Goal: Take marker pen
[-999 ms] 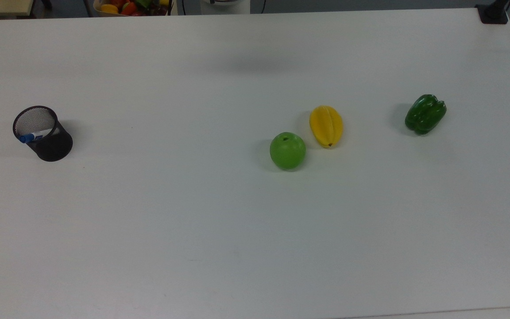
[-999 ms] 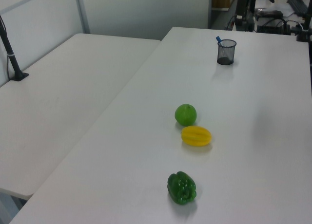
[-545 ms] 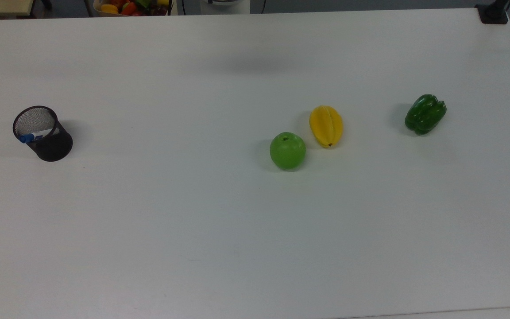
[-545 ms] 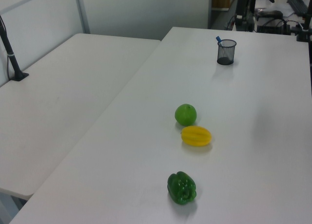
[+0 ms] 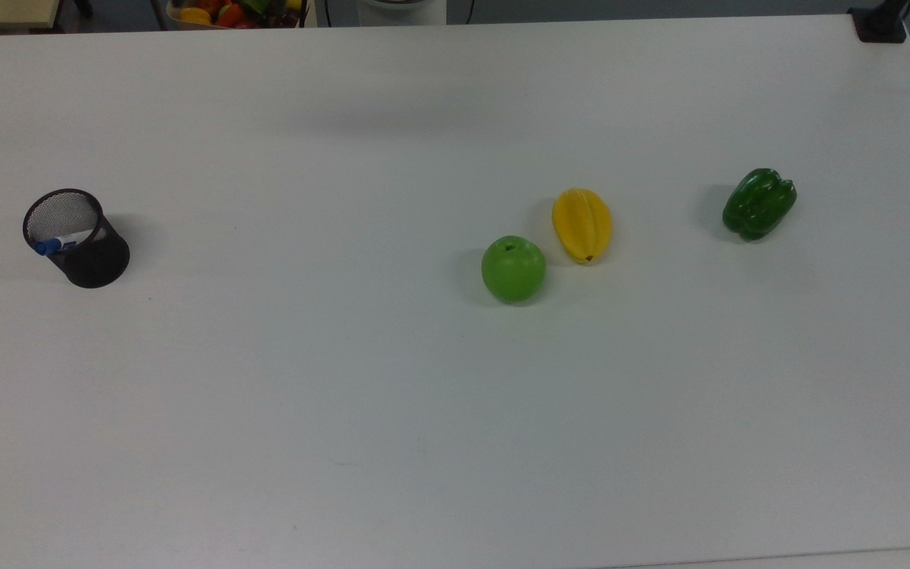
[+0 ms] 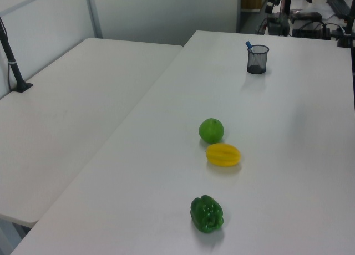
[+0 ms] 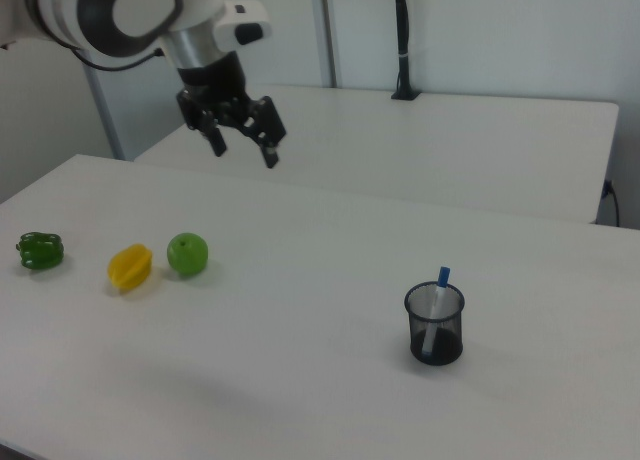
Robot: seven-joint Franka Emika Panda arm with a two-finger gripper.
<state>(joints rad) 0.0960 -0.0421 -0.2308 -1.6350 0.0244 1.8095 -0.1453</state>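
The marker pen [image 5: 60, 241] stands tilted inside a black mesh cup [image 5: 90, 257] at the top view's left, its blue cap [image 5: 46, 247] sticking out over the rim. The left view shows the marker pen [image 6: 248, 44] in the cup [image 6: 258, 59] far back. In the right view the marker pen [image 7: 439, 288] leans in the cup [image 7: 435, 332] at lower right. My gripper [image 7: 243, 152] hangs open high above the table, far to the right view's left of the cup, with nothing between its fingers.
A green apple [image 5: 513, 269], a yellow starfruit [image 5: 581, 224] and a green pepper [image 5: 758, 203] lie on the white table [image 5: 344, 411] right of centre in the top view. A bin of toy fruit [image 5: 234, 12] sits beyond the far edge. A second table [image 6: 66, 116] adjoins.
The soft shadow on the far part of the table in the top view has spread leftward. The cup, marker pen and fruit have not moved.
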